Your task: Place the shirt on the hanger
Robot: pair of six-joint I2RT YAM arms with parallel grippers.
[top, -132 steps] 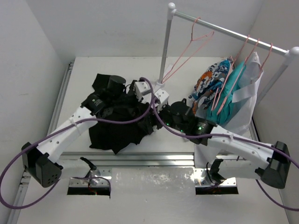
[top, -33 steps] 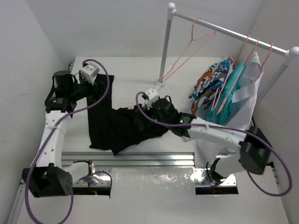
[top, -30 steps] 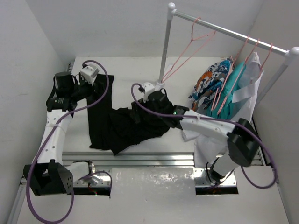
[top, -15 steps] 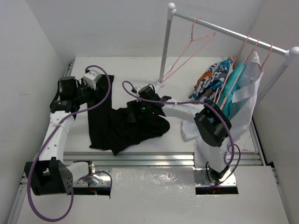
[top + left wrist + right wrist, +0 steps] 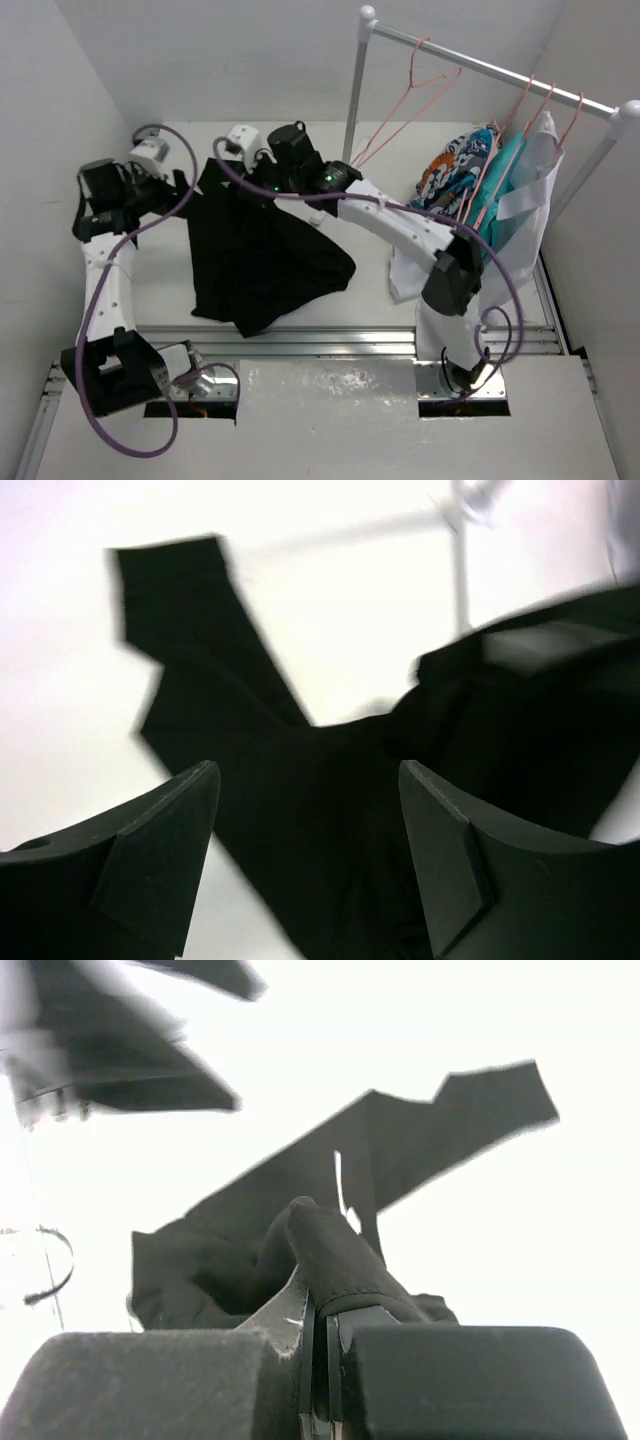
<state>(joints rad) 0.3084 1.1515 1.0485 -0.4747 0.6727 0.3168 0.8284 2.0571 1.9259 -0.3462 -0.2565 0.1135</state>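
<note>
Black shirt (image 5: pixel 265 255) runs far-to-near, top pinched in right claw (image 5: pixel 320 1325).

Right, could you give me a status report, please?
Left end effector open, empty. Right end effector shut on shirt. Hanger bare on rail; clothes hang further along.

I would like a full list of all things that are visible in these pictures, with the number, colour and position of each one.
shirt: one, black, on the table left of centre, one part pinched by the right gripper.
empty hanger: one, pink, on the rack's bar near its left post.
hangers with clothes: three, pink, at the bar's right end.
clothes: three, blue-orange patterned, teal, white, hanging at right.
rack: one, white, far right.
table: one, white.
left gripper: open, facing the shirt.
right gripper: shut on the shirt.
</note>
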